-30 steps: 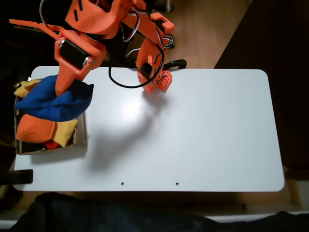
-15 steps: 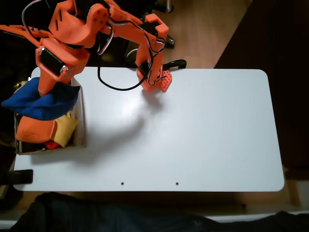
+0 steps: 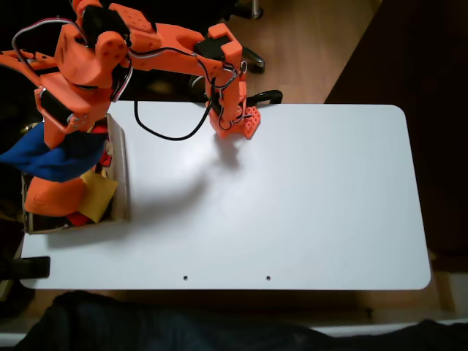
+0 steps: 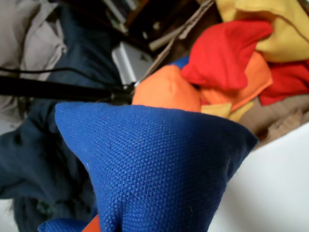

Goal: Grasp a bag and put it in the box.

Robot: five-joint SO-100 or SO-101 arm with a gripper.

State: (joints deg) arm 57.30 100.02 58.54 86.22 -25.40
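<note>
A: While the bag (image 3: 51, 157) hangs at the far left of the fixed view, note where it sits against the box (image 3: 121, 175).

B: Blue fabric droops from the gripper (image 3: 62, 135), spread over the box's upper left part and spilling past its left wall, out toward the dark edge of the frame. Jaws themselves hidden by the cloth; the bag is off the pile and hanging from them, so I log the gripper as clenched on it.

A: Box contents?

B: An orange beanbag (image 3: 55, 197) low in the box, a yellow beanbag (image 3: 99, 194) just right of it, a red scrap (image 3: 77, 218) below. In the wrist view the bag (image 4: 154, 169) takes the lower middle, with orange (image 4: 166, 89), red (image 4: 222, 53) and yellow (image 4: 260, 24) bags heaped behind it at upper right.

A: Moving right?

B: Arm base (image 3: 234, 121) at the table's top edge, then bare white table (image 3: 307, 205) to the right edge.

A: Progress?

B: Grasp done, carry done as far as I can judge. Left: centre the bag over the box, since part overhangs the left wall, then let go and withdraw.
</note>
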